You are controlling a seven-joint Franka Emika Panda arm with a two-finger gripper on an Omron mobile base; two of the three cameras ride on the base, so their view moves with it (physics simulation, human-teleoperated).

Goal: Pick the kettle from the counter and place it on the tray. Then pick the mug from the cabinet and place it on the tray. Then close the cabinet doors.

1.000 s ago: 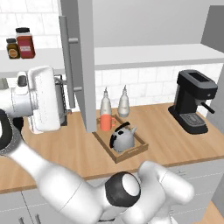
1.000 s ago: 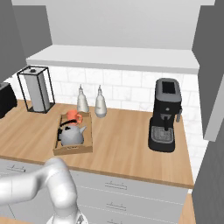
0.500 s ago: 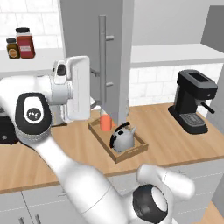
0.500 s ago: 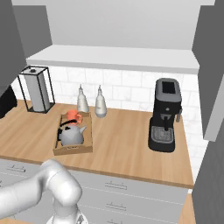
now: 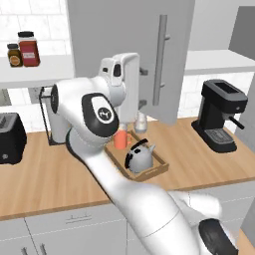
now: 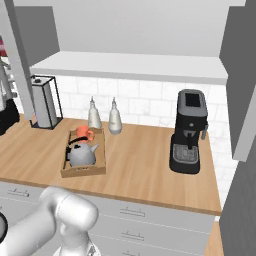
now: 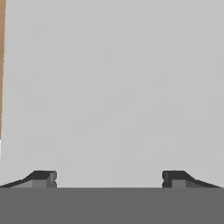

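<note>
My gripper [image 5: 143, 88] is open, its fingertips against the flat grey face of the left cabinet door [image 5: 109, 45], left of its silver bar handle [image 5: 160, 60]. In the hand view the gripper [image 7: 109, 177] faces the plain grey cabinet door [image 7: 113, 87] with nothing between the fingertips [image 7: 42, 177]. The silver kettle [image 5: 139, 157] and the orange mug [image 5: 121, 139] stand in the wooden tray [image 5: 155, 171] on the counter [image 5: 45, 179]. From the right the kettle [image 6: 81, 155], mug [image 6: 84, 134] and tray [image 6: 82, 171] show too. The right cabinet door [image 6: 245, 75] stands open.
A black coffee machine [image 5: 221, 114] stands at the right of the counter, a black toaster [image 5: 10, 137] at the left. Two slim bottles [image 6: 93, 114] and a paper towel holder [image 6: 44, 100] line the back wall. Jars [image 5: 22, 50] sit on the upper left shelf.
The arm has swung to the right and the left cabinet door has turned with it, from edge-on to showing its broad face. Kettle, mug and tray have not moved.
</note>
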